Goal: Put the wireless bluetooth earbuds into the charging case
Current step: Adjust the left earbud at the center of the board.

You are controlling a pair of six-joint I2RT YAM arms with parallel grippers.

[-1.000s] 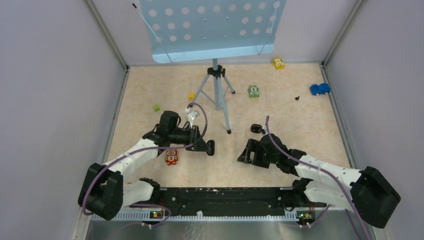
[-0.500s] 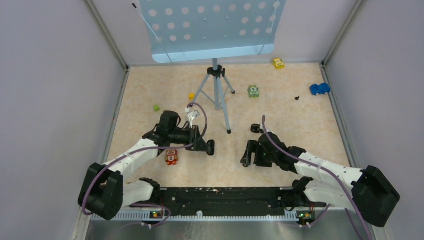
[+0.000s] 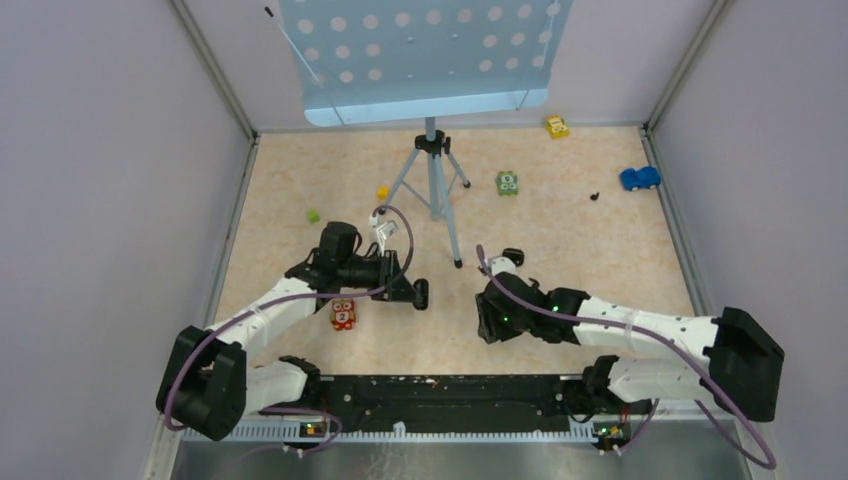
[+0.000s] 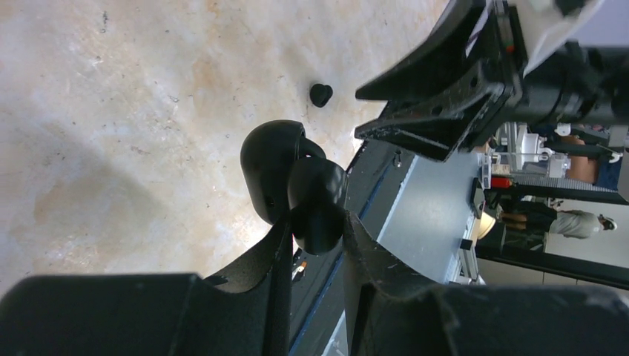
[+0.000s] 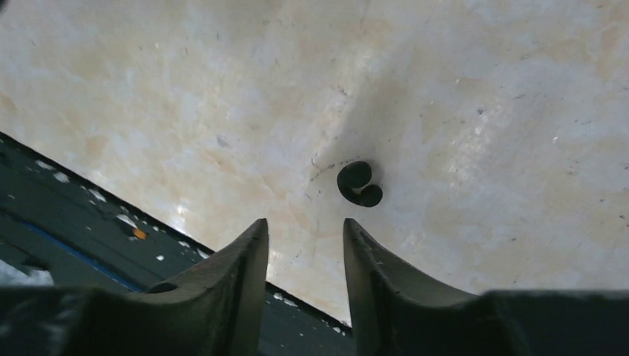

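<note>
From above we see two robot arms reaching over a pale marbled surface (image 3: pixel 620 250). A tripod (image 3: pixel 436 185) stands in the middle of it, carrying a perforated pale-blue panel (image 3: pixel 420 55). The left tool (image 3: pixel 421 293) sits on the near side of the tripod, just left of its nearest leg. In its wrist camera, the two fingers are closed tightly on the charging case (image 4: pixel 274 167), a glossy black rounded shell with its lid hinged open, held clear above the surface. The right tool (image 3: pixel 488 322) is also on the near side of the tripod, to the right of that same leg, and it faces the left tool. Its own camera shows its fingers (image 5: pixel 248 256) parted by a modest gap with nothing between them. One earbud (image 5: pixel 359 184), a tiny curled black nub, lies on the surface just past those fingertips, touching neither. The left wrist camera shows it between the two tools and apart from the case. A green toy (image 3: pixel 508 183) sits to the right of the tripod, and a blue toy car (image 3: pixel 640 178) sits farther right. A yellow toy car (image 3: pixel 557 126) lies beyond the tripod and to its right. A small yellow block (image 3: pixel 382 192) is just left of the tripod, and an orange numbered block (image 3: pixel 343 314) is nearer us on that side.
</note>
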